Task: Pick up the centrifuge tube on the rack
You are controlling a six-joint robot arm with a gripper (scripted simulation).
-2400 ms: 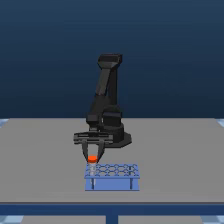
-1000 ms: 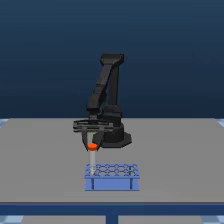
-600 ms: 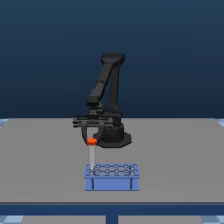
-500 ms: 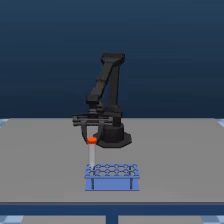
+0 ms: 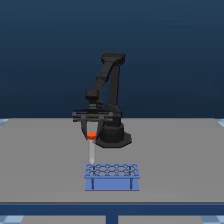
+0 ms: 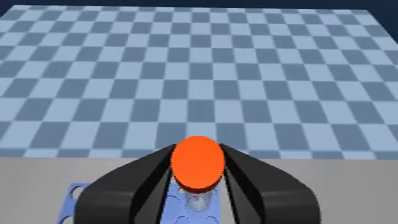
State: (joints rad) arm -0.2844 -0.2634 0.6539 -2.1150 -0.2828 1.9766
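The centrifuge tube (image 5: 91, 146) hangs upright in the air, whitish with an orange-red cap, its tip just above the rack's top plate. My gripper (image 5: 91, 134) is shut on the tube's cap end. In the wrist view the orange cap (image 6: 197, 162) fills the gap between my two black fingers (image 6: 133, 182). The light-blue rack (image 5: 111, 176) stands on the grey table below, near the front edge, its rows of holes showing. A corner of the rack (image 6: 78, 200) peeks out under the fingers in the wrist view.
The black arm base (image 5: 113, 136) stands on the grey table (image 5: 175, 160) just behind the rack. A blue-and-white checkered floor (image 6: 195, 75) lies beyond the table edge in the wrist view.
The gripper has risen with the tube in it, from down at the rack's holes to well above the top plate. The rack has stayed in place.
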